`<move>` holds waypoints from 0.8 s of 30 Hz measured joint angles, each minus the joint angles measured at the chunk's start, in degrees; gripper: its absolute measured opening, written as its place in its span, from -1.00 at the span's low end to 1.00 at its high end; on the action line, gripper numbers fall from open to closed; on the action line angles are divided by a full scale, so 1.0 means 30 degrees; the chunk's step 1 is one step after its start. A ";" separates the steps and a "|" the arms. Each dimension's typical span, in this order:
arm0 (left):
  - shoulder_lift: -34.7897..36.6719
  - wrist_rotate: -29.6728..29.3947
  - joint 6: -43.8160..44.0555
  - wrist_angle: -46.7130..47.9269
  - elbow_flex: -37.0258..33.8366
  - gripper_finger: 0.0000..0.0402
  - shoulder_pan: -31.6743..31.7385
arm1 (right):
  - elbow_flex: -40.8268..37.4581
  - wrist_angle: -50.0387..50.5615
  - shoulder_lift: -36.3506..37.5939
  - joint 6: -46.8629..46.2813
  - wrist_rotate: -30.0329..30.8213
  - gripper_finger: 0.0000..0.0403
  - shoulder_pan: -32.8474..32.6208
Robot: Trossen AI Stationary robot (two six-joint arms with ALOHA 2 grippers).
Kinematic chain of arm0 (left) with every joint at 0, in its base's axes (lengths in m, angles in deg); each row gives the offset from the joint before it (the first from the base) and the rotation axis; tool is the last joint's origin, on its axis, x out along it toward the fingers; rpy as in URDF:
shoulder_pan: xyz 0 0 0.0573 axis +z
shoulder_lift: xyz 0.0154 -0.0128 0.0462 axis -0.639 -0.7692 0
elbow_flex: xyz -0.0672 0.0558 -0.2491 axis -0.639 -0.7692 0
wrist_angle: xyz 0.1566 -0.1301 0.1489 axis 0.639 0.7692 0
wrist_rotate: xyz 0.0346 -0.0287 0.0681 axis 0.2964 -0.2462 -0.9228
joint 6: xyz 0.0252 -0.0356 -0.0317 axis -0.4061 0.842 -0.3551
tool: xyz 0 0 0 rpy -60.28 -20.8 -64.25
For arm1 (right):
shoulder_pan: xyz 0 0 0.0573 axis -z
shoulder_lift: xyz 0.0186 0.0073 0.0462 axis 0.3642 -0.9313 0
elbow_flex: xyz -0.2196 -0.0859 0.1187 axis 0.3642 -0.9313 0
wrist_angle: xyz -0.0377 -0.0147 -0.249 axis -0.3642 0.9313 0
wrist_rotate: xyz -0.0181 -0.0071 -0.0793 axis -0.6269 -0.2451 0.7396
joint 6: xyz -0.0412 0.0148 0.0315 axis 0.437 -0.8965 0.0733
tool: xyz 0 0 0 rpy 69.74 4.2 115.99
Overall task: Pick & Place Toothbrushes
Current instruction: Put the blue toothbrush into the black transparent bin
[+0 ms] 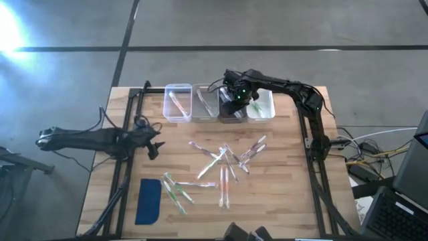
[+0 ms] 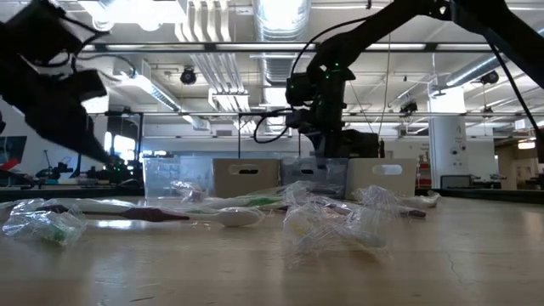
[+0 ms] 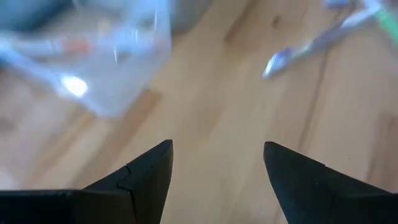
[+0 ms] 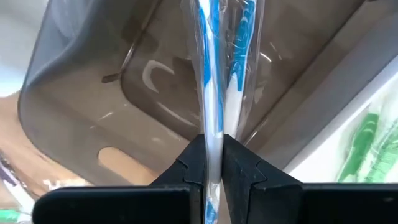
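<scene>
While its fingers pinched a blue-and-white wrapped toothbrush (image 4: pixel 211 93) between their tips, the right gripper (image 1: pixel 235 100) hung at the upper centre of the high view, directly above the dark bin (image 1: pixel 231 115), third from the left in a row of four. In the right wrist view the brush, in clear film, pointed away from the fingers toward the smoky bin's floor, where another blue-and-white brush lay, with a green-accented brush (image 4: pixel 364 146) lying in the pale bin next to it.

That neighbour, the green-tinted bin (image 1: pixel 262 106), stood at the right end of the row; the clear bin (image 1: pixel 178 102) at the left end held a brush, and another bin (image 1: pixel 204 102) sat between it and the dark one.

Lower in the frame, the loose toothbrushes (image 1: pixel 226 164) lay scattered across the middle of the wooden table (image 1: pixel 281 201), with a smaller cluster (image 1: pixel 175 191) toward the lower left. A dark-blue pad (image 1: pixel 148 201) lay flat just left of that cluster.

At the left edge of the table, the left gripper (image 1: pixel 155 146) hovered with its fingers spread wide and nothing between them, well apart from the brushes; its wrist view showed bare wood between the fingertips (image 3: pixel 163 155).
</scene>
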 joint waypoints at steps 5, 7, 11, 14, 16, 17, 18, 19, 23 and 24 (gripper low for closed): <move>-0.0379 0.0761 0.0865 0.0091 -0.0652 0.28 0.0015 | -0.0510 -0.1072 0.0000 -0.0014 -0.0057 -0.89 0.0117; -0.0560 0.0815 0.0927 -0.0359 -0.0345 0.28 0.0007 | -0.0830 -0.1445 0.0000 -0.0206 -0.0182 -0.89 0.0203; -0.0560 0.0717 0.0935 -0.0425 -0.0248 0.28 0.0007 | -0.1474 -0.1931 0.0000 -0.0364 -0.0442 -0.89 0.0388; -0.0517 0.0696 0.0935 -0.0412 -0.0369 0.28 0.0007 | -0.1925 -0.2349 0.0000 -0.0350 -0.0470 -0.89 0.0492; -0.0517 0.0695 0.0935 -0.0370 -0.0421 0.28 0.0007 | -0.2231 -0.2728 0.0000 -0.0350 -0.0497 -0.89 0.0569; -0.0517 0.0688 0.0935 -0.0384 -0.0446 0.28 0.0007 | -0.2396 -0.2955 0.0000 -0.0343 -0.0523 -0.89 0.0603; -0.0512 0.0686 0.0942 -0.0372 -0.0476 0.28 0.0007 | -0.2530 -0.3078 0.0000 -0.0335 -0.0622 -0.89 0.0639; -0.0510 0.0688 0.0942 -0.0379 -0.0511 0.28 0.0007 | -0.2654 -0.3121 -0.0004 -0.0312 -0.0702 -0.89 0.0661; -0.0510 0.0680 0.0941 -0.0378 -0.0650 0.28 0.0007 | -0.2732 -0.3088 -0.0364 0.0214 -0.0993 -0.89 0.0692; -0.0510 0.0674 0.0935 -0.0364 -0.0656 0.28 0.0007 | -0.2729 -0.3143 -0.0460 0.0488 -0.1013 -0.88 0.0688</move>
